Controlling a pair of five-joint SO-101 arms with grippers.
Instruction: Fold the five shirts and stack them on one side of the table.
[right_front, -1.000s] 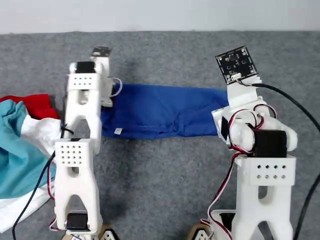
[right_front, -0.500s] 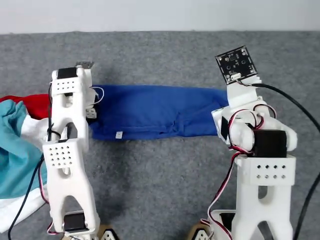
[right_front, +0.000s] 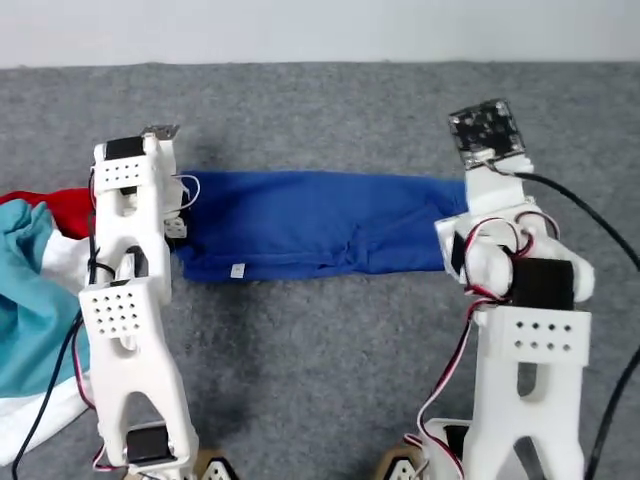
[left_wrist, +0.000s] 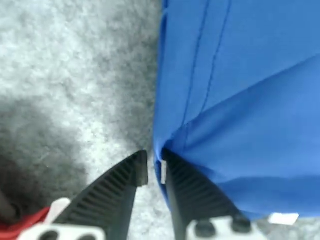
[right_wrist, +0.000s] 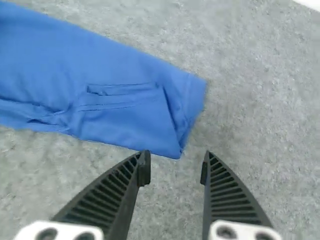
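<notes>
Left gripper is clamping the blue shirt: fingers are nearly together, the hem edge is pinched between the tips, and the rest of the cloth is running away beyond them. Right gripper is hanging open with nothing between its fingers. The shirt's far corner is lying just past one fingertip, and only grey table is sitting in the gap. I'm reading the shirt as a long narrow band spanning from one set of fingers to the other, so the lengthwise folds look done and the crosswise fold is not. Behind the left fingers, a teal shirt, red cloth and white cloth are lying crumpled together. I'm seeing no folded stack, so I'm judging this as early: first shirt half folded, the rest waiting. I can't count all five.
</notes>
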